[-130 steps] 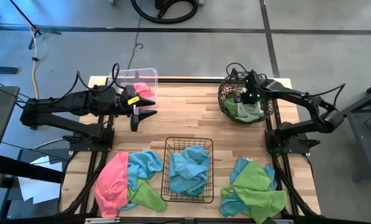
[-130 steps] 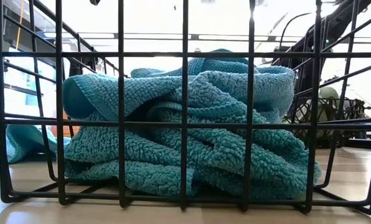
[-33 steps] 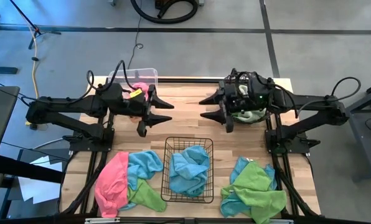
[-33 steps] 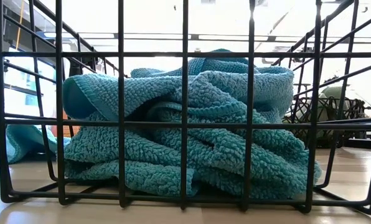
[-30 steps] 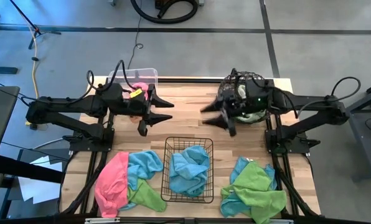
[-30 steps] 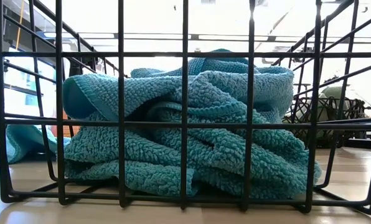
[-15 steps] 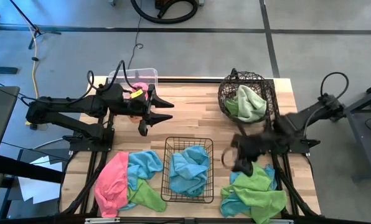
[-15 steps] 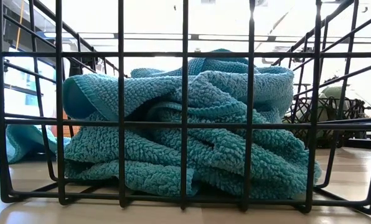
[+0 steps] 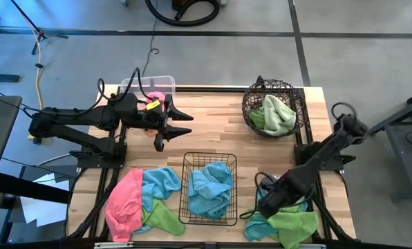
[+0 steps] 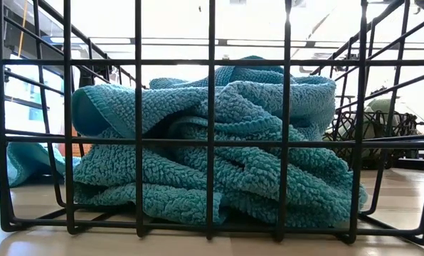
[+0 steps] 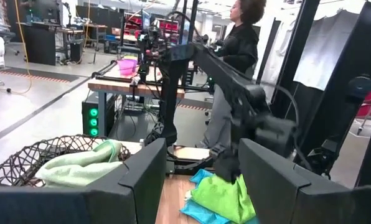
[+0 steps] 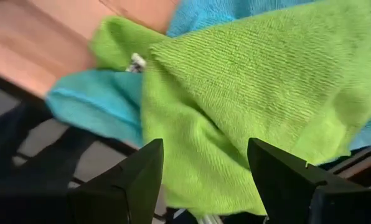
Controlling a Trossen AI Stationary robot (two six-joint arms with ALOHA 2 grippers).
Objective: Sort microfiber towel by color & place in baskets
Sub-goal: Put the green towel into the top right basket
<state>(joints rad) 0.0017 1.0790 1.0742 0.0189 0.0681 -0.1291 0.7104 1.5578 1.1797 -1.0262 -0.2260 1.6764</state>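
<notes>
My right gripper (image 9: 251,211) is open and hovers low over the near-right pile, where a lime green towel (image 12: 248,93) lies on top of light blue ones (image 12: 92,106). My left gripper (image 9: 184,123) is open, level over the far left of the table beside the clear tub (image 9: 141,84), which holds a pink towel (image 9: 157,96). The round wire basket (image 9: 256,97) holds a green towel (image 9: 275,115). The black wire-grid basket (image 9: 185,200) holds a blue towel (image 9: 211,188). A pink (image 9: 123,204), a blue (image 9: 162,182) and a green towel (image 9: 164,220) lie in a pile at the near left.
The black basket stands at the near middle between the two piles. Bare wood lies across the table's middle (image 9: 213,128). In the left wrist view a person (image 11: 235,68) stands in the room beyond the table's right side.
My right gripper has swung from the round basket at the far right toward the near edge and down over the near-right pile, turning as it went. The green towel stays in the round basket.
</notes>
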